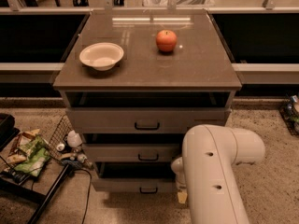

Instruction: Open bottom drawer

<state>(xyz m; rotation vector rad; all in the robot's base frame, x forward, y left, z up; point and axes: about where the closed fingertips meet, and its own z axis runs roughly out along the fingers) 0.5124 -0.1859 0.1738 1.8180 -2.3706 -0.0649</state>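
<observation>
The cabinet has three grey-beige drawers with black bar handles. The bottom drawer (131,185) is the lowest front, near the floor; its handle (148,190) shows at the middle. Dark gaps show above each drawer front. My white arm (212,169) rises from the bottom right and covers the right ends of the lower two drawers. The gripper partly shows just left of the arm, beside the bottom drawer.
A white bowl (101,55) and a red apple (166,40) sit on the cabinet top (196,64). A wire basket with bottles (70,141), snack bags (28,150) and a black cable lie on the floor at the left. Dark shelves flank the cabinet.
</observation>
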